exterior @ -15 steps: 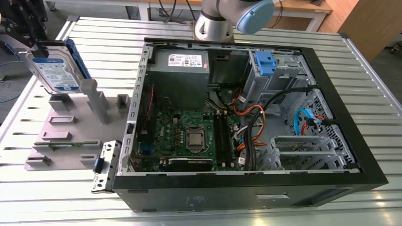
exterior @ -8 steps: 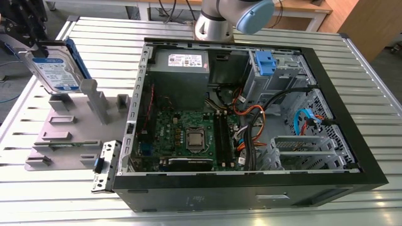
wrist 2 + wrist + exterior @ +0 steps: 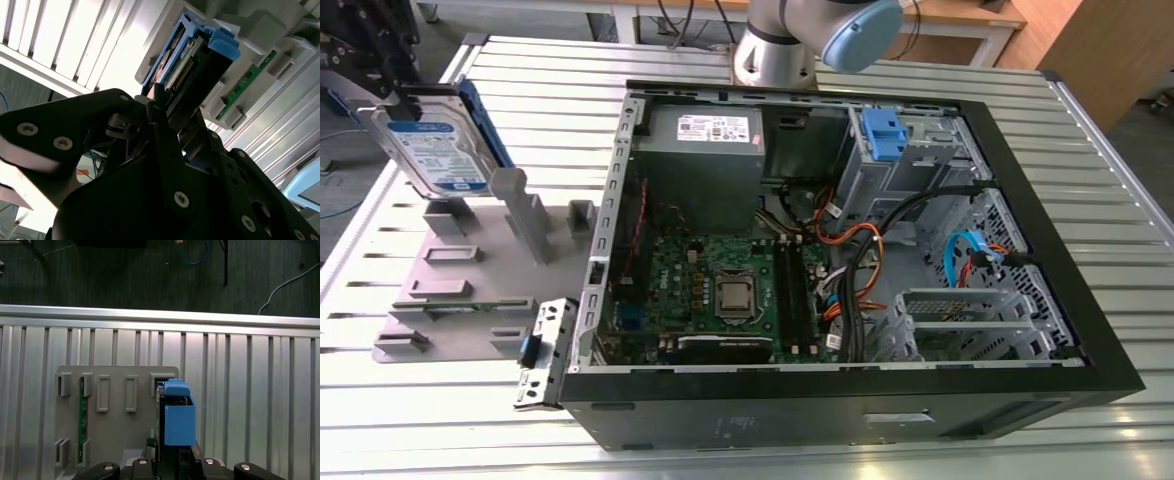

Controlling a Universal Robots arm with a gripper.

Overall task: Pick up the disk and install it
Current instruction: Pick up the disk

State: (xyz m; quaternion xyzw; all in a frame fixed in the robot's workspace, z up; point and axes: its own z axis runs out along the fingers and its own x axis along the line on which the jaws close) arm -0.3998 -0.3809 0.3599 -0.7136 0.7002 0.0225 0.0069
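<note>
The gripper point(image 3: 400, 98) is clamping its fingers point(image 3: 156, 107) tight on the upper end of the disk point(image 3: 440, 145), at the exterior view's far left, well apart from the open computer case point(image 3: 854, 405). The drive is hanging directly over the posts of the grey fixture plate point(image 3: 460, 290), its lower end just above them or barely between them (I cannot tell which).

The job right now, as I'm reading it, is the pick. Doing it well means pulling straight along the drive's own length so the blue carrier frame point(image 3: 177, 415) is not snagging on the posts. It also means gripping firmly enough that the heavy lower end is not swinging between the pads.

As for orientation, the disk is standing on end with its long axis running close to vertical, the top leaning a little toward the exterior view's left. The white-and-blue label face is turning toward the exterior camera, and one blue rail is running up the edge on the exterior view's right. In the second wrist view the connector end point(image 3: 182, 67) is showing near the fingers, while the blue tabs are at that same end, off to the side of the fingers.
</note>
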